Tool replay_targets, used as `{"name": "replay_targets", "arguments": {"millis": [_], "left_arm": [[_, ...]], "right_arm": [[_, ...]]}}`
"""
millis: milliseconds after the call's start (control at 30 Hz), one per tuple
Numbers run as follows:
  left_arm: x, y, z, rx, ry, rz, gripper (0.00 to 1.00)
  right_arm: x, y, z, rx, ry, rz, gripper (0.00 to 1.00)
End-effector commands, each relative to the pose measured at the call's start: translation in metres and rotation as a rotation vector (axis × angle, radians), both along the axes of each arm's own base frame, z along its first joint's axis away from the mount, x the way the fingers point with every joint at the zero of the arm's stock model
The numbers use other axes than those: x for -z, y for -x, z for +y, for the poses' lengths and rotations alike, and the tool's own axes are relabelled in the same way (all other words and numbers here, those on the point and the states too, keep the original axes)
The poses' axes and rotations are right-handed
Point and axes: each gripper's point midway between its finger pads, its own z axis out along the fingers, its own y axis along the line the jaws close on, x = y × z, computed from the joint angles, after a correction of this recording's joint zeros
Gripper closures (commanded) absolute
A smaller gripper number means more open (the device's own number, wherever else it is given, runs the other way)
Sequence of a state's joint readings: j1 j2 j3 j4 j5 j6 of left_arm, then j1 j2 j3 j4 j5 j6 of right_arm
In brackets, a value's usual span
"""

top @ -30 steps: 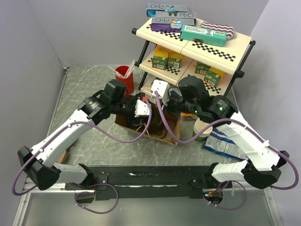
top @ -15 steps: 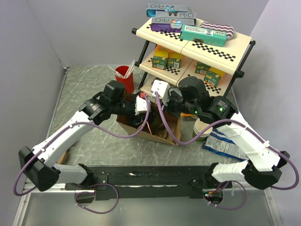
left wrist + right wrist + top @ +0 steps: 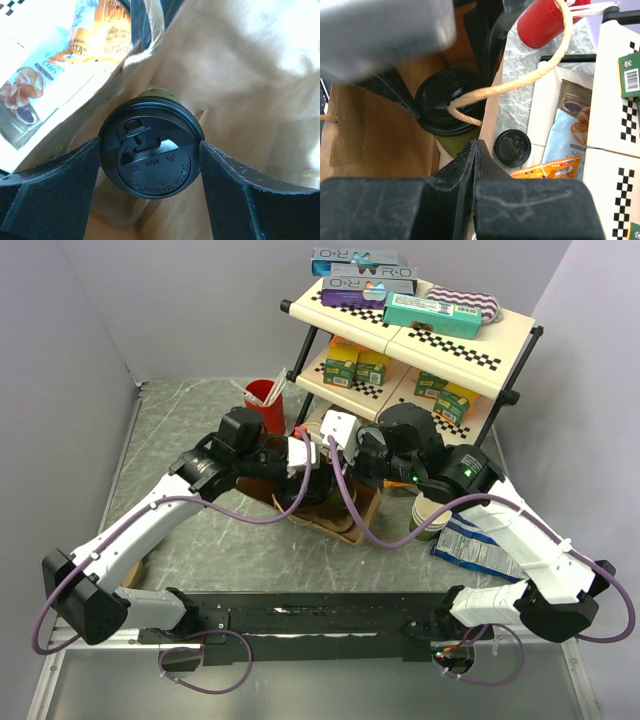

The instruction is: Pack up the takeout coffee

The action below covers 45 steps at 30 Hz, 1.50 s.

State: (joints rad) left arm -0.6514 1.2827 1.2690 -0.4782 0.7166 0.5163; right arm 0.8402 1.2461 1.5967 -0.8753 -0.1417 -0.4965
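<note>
Clamping takeout coffee inside paper bag: left claw; right claw pinching its rim, seemingly.

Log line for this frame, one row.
left gripper: shut on takeout coffee lid, cup inside paper bag | right gripper: shut on bag rim

Lid uppermost, the small dark green paper cup, capped by a round black plastic lid, is seen down inside the brown paper bag, clamped at the lid's rim by the left gripper.
</note>
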Motion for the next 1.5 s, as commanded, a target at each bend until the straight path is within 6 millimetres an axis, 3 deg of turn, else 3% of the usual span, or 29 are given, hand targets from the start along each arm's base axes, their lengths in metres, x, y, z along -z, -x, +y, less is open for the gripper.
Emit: {"name": "replay_targets", "arguments": {"millis": [0,167,267,400,567,833,1100,1467], "left_arm": [[0.013,-0.014,0.002,-0.004,-0.074,-0.081,0.99],[0.031,-0.006,0.002,0.05,-0.166,-0.164,0.99],[0.053,0.002,0.0,0.06,-0.244,-0.201,0.99],[0.07,0.015,-0.004,0.09,-0.3,-0.23,0.99],[0.09,0.011,0.001,0.044,-0.382,-0.318,0.99],[0.093,-0.007,0.004,-0.064,-0.448,-0.437,0.99],[0.095,0.0,0.022,-0.076,-0.487,-0.472,0.99],[0.092,0.009,0.041,-0.124,-0.448,-0.487,0.99]], "right_arm": [[-0.023,-0.005,0.006,-0.007,-0.052,-0.076,1.0],[-0.036,-0.007,0.008,-0.017,-0.066,-0.105,1.0],[-0.039,-0.006,0.009,-0.026,-0.063,-0.115,1.0],[-0.033,0.001,0.01,-0.06,-0.034,-0.129,1.0],[-0.019,0.016,0.013,-0.121,0.016,-0.152,1.0],[-0.007,0.032,0.021,-0.13,0.023,-0.249,1.0],[-0.029,0.036,0.018,-0.062,-0.053,-0.252,1.0],[-0.013,0.039,0.021,-0.035,-0.088,-0.151,1.0]]}}
